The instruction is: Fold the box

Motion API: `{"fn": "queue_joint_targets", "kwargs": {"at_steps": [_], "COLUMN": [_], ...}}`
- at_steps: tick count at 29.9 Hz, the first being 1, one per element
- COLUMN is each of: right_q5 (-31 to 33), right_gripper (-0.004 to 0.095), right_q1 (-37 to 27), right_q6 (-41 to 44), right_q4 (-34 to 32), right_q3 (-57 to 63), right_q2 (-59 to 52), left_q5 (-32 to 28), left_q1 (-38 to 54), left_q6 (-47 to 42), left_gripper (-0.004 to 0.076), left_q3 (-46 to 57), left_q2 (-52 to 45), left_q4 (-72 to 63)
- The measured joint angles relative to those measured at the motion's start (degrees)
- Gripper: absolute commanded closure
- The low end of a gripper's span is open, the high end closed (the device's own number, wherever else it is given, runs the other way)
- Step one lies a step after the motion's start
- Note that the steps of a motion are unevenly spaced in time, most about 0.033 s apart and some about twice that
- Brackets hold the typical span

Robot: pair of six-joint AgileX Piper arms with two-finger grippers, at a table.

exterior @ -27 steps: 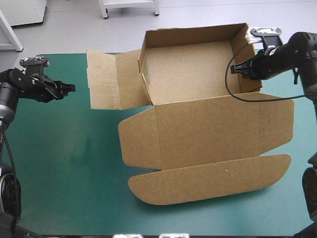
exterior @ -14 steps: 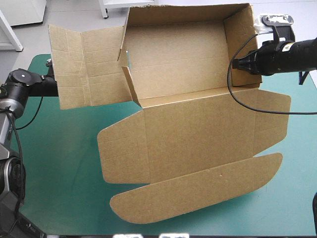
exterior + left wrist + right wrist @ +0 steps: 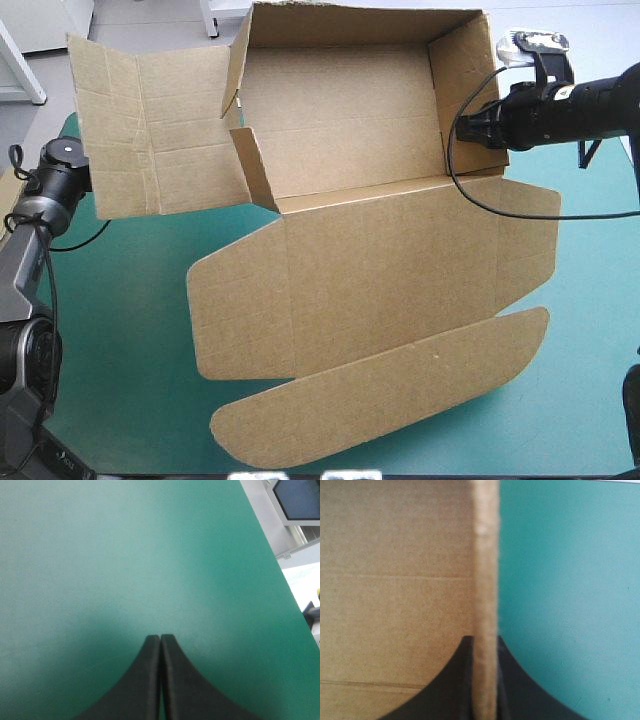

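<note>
Clamping the right wall of the brown box with the right gripper, jaws all but closed and the board's edge standing upright between them; seen from the right wrist, with brown board on one side of that edge and teal-green cover on the other; held as an open tray over the middle and far part of the table, back wall and right wall raised, upper rim reaching past the table's far edge in the high view; lid spread flat toward the near edge, ending in a rounded front flap; left panel splayed outward and unfolded, hiding the tip of the left arm in the high view; pressed tip to tip on nothing, the left gripper, jaws meeting in one pointed arch over bare cover.
</note>
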Motion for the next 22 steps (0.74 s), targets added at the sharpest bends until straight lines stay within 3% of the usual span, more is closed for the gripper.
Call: {"fn": "queue_joint_targets", "kwargs": {"at_steps": [22], "right_q5": [-2.4], "right_gripper": [0.0907], "right_q1": [0.0], "right_q6": [-0.69], "right_q4": [-3.26], "right_q3": [0.0], "right_q2": [14.61], "left_q5": [0.76], "left_q1": [-2.86], "left_q6": [1.23], "left_gripper": [0.0732], "left_q3": [0.0], "left_q2": [0.0], "left_q4": [-8.6]}}
